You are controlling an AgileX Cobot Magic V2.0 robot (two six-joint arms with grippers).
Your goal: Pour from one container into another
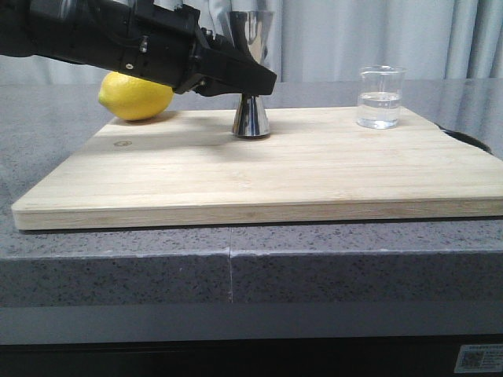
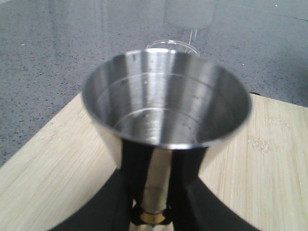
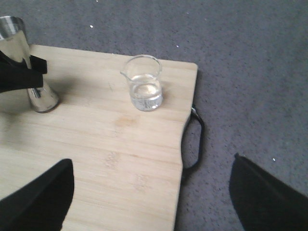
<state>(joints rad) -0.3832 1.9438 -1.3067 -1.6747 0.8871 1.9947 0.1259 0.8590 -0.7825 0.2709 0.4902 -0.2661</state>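
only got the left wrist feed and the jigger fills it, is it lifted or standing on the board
Observer: Standing. The front view shows the jigger with its base flat on the board and the left gripper closed at its waist.
Operator: anything in the glass
Observer: Yes, the glass is partly filled with clear liquid. It stands near the board's far right corner, well apart from the jigger.
Operator: wheres the right gripper
Observer: The right gripper is open and holds nothing. It hangs above the board, not touching the glass.
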